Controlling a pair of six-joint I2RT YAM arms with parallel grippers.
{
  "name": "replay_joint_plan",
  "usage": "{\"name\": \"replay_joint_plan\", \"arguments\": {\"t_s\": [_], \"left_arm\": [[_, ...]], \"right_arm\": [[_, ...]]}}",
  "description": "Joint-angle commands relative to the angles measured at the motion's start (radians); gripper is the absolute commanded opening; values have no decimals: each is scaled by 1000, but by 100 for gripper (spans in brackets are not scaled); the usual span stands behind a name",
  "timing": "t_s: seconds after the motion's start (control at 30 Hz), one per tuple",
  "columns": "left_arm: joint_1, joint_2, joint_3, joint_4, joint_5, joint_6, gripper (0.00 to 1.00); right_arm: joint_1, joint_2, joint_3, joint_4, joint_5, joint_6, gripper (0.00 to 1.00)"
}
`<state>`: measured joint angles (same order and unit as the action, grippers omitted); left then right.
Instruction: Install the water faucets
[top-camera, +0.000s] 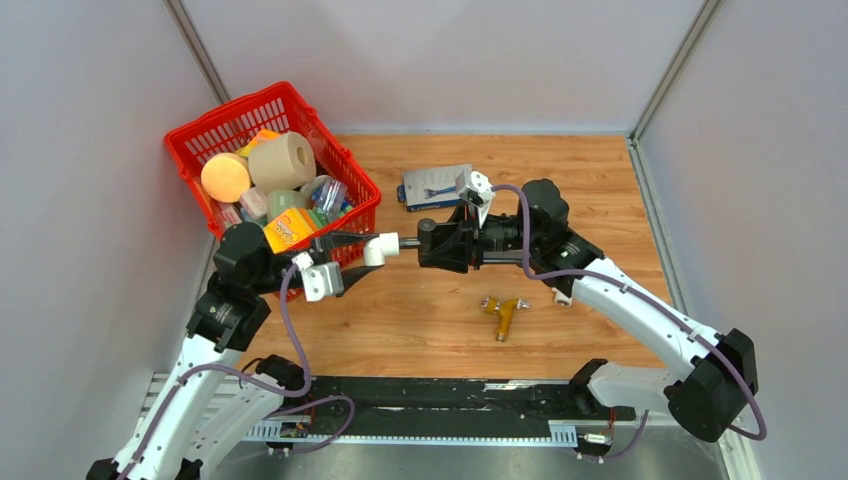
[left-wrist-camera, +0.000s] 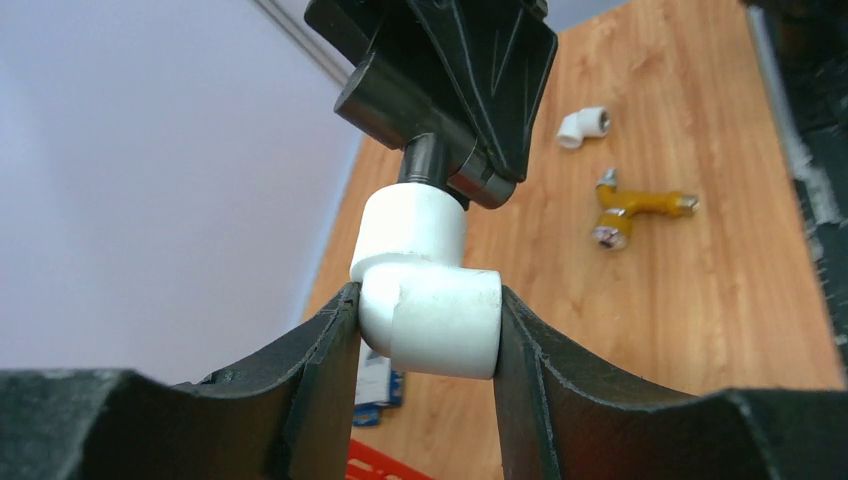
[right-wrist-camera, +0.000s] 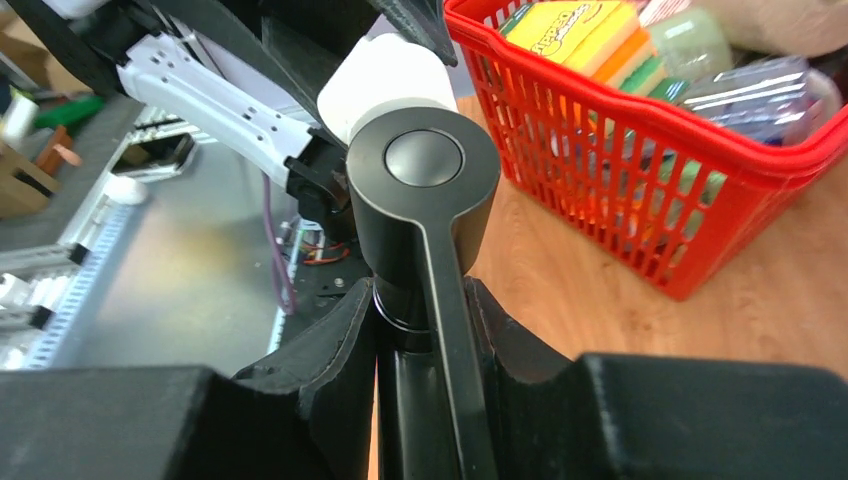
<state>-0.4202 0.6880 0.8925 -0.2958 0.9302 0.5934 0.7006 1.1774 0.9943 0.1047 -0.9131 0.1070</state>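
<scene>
My left gripper (top-camera: 362, 252) is shut on a white plastic elbow fitting (top-camera: 381, 247), held above the table; in the left wrist view the elbow (left-wrist-camera: 430, 300) sits pinched between both fingers. My right gripper (top-camera: 447, 243) is shut on the dark grey water faucet (top-camera: 424, 231). The faucet's threaded end (left-wrist-camera: 425, 160) sits in the elbow's upper opening. In the right wrist view the faucet's round head and lever (right-wrist-camera: 425, 180) stand between the fingers, with the elbow (right-wrist-camera: 385, 75) just beyond. The two grippers face each other, nearly touching.
A red basket (top-camera: 196, 128) full of household items stands at the back left, close to the left arm. A brass valve (top-camera: 503, 311), a second white elbow (top-camera: 562, 296) and a blue-white package (top-camera: 430, 186) lie on the wooden table. A metal rail runs along the near edge.
</scene>
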Motion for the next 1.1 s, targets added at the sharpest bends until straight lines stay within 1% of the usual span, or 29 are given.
{"name": "replay_joint_plan", "arguments": {"t_s": [0.0,0.13,0.2,0.23,0.27,0.33,0.4,0.47,0.5,0.53,0.57,0.6,0.63,0.67,0.7,0.8,0.9,0.93,0.97,1.0,1.07], "left_arm": [[-41,-16,-87,63,-59,326,0],[-71,-64,-157,96,-143,491,0],[-103,-85,-188,119,-217,541,0],[-132,-103,-201,133,-275,561,0],[-147,-122,-225,136,-337,613,0],[-195,-148,-253,139,-413,678,0],[-221,-168,-270,153,-448,697,1],[-226,-179,-277,162,-455,683,11],[-224,-179,-277,164,-459,663,13],[-226,-185,-277,164,-458,652,20],[-224,-186,-279,170,-459,619,26],[-224,-189,-279,173,-461,596,37],[-224,-191,-277,188,-462,530,49],[-224,-192,-276,205,-470,495,57],[-226,-193,-270,210,-475,412,63],[-224,-188,-242,205,-490,261,65],[-224,-168,-193,170,-469,104,66],[-224,-160,-169,147,-461,71,66],[-224,-150,-159,136,-453,4,68],[-224,-142,-132,120,-453,-33,69],[-224,-124,-90,98,-478,-229,78]], "right_arm": [[43,19,90,133,-109,238,0],[42,41,98,136,-113,318,0],[40,51,99,136,-106,345,0],[39,54,99,136,-102,355,0],[36,59,99,136,-99,365,0],[31,67,99,136,-95,385,0],[28,71,96,136,-86,388,0],[25,68,90,135,-70,379,0],[23,67,87,135,-61,367,0],[22,62,83,135,-52,355,0],[19,57,80,135,-43,344,0],[14,51,75,132,-32,332,0],[11,44,70,130,-14,313,0],[5,38,66,124,0,300,0],[-1,33,61,115,14,277,0],[-22,21,55,79,55,206,0],[-46,11,43,63,85,155,0],[-53,10,38,58,95,137,0],[-58,8,35,53,103,111,0],[-65,5,32,49,111,88,0],[-69,1,27,33,132,33,0]]}}
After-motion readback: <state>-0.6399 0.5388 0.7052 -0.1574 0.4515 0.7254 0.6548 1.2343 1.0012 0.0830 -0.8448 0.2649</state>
